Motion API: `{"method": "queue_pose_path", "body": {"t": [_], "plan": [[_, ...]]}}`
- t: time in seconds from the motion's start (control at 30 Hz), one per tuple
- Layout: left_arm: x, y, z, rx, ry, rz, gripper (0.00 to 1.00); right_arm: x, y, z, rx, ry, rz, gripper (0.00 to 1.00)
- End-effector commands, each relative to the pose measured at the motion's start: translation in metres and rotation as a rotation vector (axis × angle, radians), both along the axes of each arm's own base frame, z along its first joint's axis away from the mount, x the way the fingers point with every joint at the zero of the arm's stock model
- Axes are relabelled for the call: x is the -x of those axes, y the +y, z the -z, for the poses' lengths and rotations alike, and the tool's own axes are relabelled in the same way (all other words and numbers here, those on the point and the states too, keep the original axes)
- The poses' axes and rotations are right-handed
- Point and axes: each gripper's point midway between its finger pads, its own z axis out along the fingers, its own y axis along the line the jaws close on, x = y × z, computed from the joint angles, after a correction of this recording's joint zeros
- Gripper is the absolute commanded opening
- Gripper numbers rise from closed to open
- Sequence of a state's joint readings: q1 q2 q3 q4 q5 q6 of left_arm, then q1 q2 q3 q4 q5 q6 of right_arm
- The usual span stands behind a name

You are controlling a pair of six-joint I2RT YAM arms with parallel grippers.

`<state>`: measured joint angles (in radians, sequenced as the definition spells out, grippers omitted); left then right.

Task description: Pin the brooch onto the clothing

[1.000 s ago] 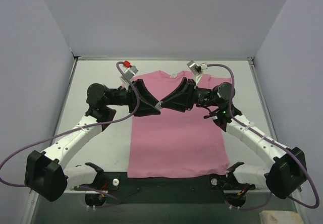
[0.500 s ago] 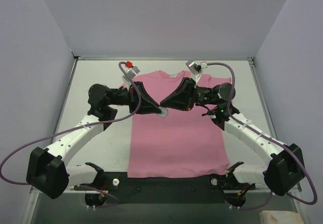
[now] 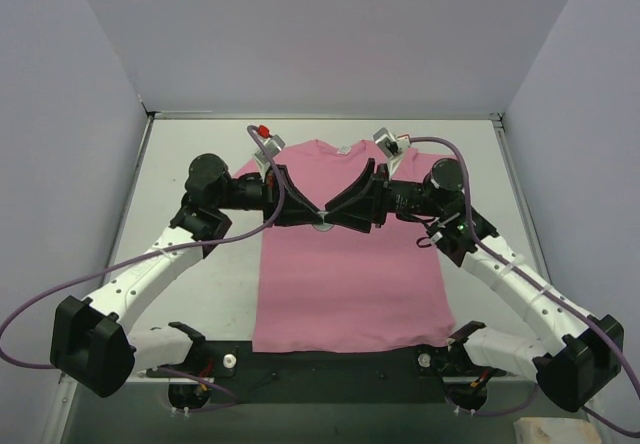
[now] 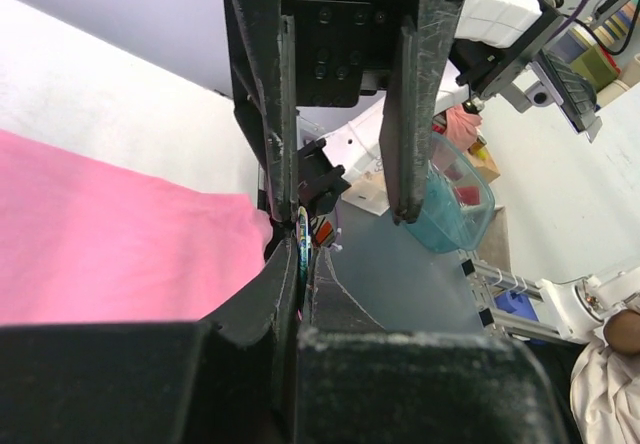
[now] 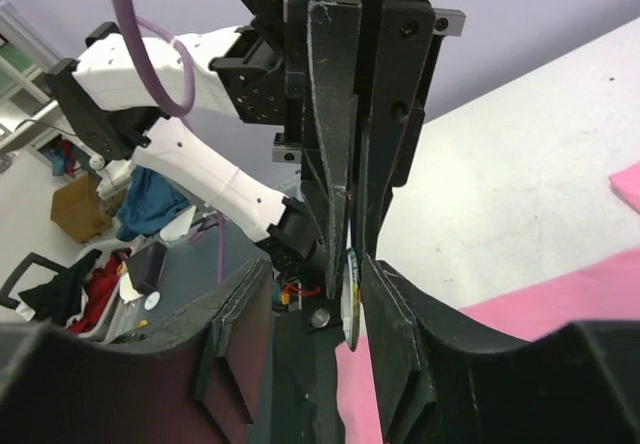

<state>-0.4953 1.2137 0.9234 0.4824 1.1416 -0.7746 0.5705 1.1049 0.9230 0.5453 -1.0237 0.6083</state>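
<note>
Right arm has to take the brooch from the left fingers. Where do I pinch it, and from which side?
Pinch the brooch by its two flat faces, on the part showing past the left fingers. It stands on edge, thin rim toward both wrist cameras, so only the faces offer purchase. The open right gripper should probably come straight in from opposite the left one.

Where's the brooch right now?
In the top view, the brooch sits centre, pinched in the left gripper over the T-shirt chest, with the right gripper open around it.
</note>
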Motion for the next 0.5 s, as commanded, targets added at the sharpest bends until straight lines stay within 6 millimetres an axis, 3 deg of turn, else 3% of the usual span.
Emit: {"method": "queue_pose_path", "body": {"t": [0.0, 0.23, 0.43, 0.47], "plan": [[0.001, 0.003, -0.020, 0.022, -0.088, -0.022, 0.00, -0.004, -0.001, -0.006, 0.021, -0.090, 0.021, 0.40], [0.005, 0.005, -0.023, 0.032, -0.094, -0.019, 0.00, -0.015, 0.001, 0.009, 0.050, -0.063, 0.054, 0.37], [0.005, 0.005, -0.023, 0.033, -0.091, -0.016, 0.00, -0.021, 0.003, 0.014, 0.058, -0.042, 0.067, 0.00], [0.005, 0.004, -0.023, 0.035, -0.092, -0.014, 0.00, -0.021, 0.003, 0.014, 0.057, -0.040, 0.068, 0.00]]}}
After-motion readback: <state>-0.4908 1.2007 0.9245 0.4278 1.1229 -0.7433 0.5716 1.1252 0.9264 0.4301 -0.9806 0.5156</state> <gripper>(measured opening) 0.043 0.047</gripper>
